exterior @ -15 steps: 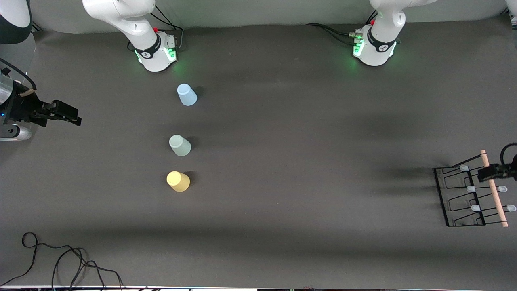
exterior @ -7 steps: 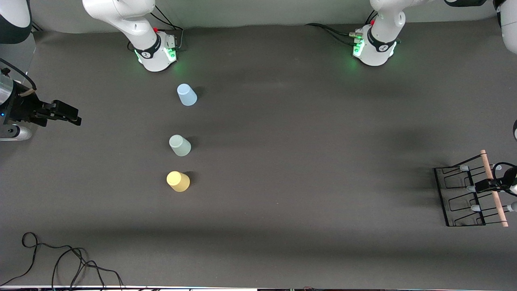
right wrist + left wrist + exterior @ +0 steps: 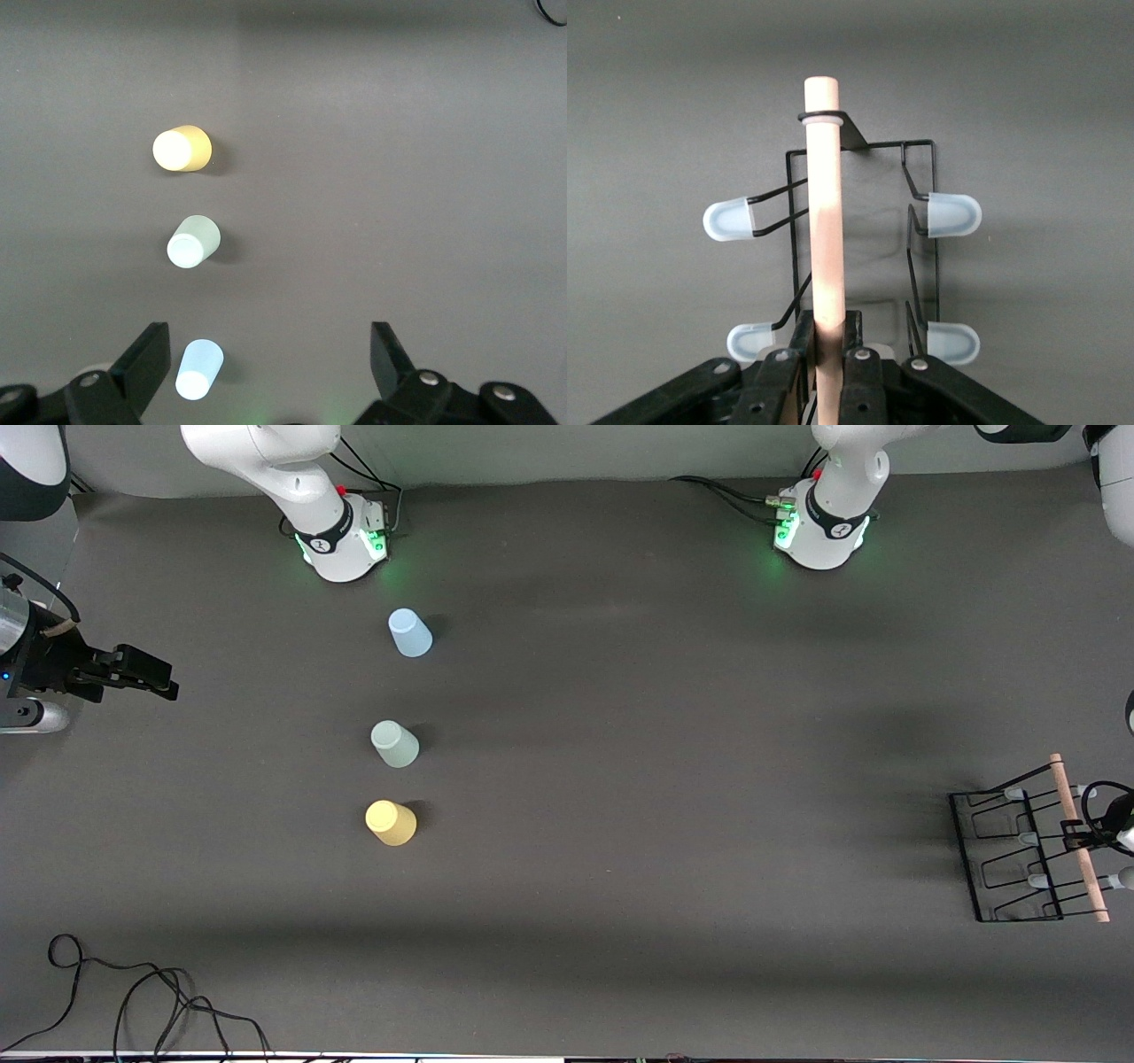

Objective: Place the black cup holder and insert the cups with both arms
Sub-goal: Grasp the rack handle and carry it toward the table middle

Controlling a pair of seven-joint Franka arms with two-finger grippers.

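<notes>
The black cup holder [image 3: 1010,850] stands on the dark mat at the left arm's end of the table. My left gripper [image 3: 1076,834] is shut on its wooden rod [image 3: 826,230], one finger [image 3: 799,341] pressed on each side about midway along. Pale blue peg tips [image 3: 953,214] stick out on both sides. Three cups stand in a row, narrow end up: light blue [image 3: 409,633] nearest the arm bases, pale green [image 3: 394,744], then yellow [image 3: 391,823] nearest the front camera. My right gripper [image 3: 146,677] waits open in the air at the right arm's end, empty [image 3: 270,354], off to the side of the cups.
Loose black cables [image 3: 133,1001] lie at the mat's corner nearest the front camera, at the right arm's end. The two arm bases [image 3: 341,540] [image 3: 819,531] stand along the edge farthest from that camera. Bare mat stretches between the cups and the holder.
My left gripper came down to the rod, then shut on it. The holder shifted slightly. The right arm and the cups have not moved.
</notes>
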